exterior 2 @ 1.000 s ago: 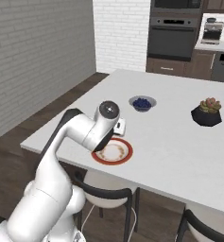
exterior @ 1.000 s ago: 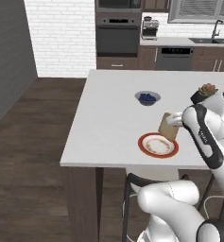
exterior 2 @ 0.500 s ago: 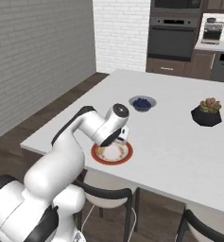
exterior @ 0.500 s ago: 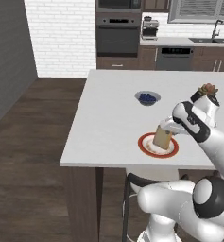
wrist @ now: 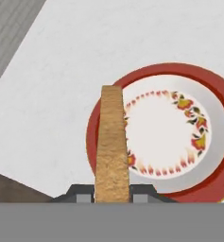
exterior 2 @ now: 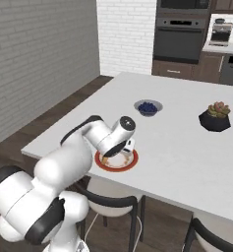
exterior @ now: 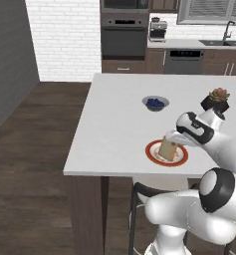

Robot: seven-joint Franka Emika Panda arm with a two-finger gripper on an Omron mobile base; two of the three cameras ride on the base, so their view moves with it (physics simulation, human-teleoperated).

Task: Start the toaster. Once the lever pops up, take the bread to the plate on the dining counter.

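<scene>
While gripper (wrist: 112,193) clamps bread (wrist: 112,142) edge-on above plate (wrist: 217,118) near dining counter (exterior: 114,119) front edge, lower it centred, then release gently.

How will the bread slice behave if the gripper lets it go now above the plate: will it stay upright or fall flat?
The bread is held on edge over the plate, so it would probably tip and fall flat. It stands straight out from the gripper without bending, so it seems stiff. Thin and small beside the plate, it is probably light.
</scene>
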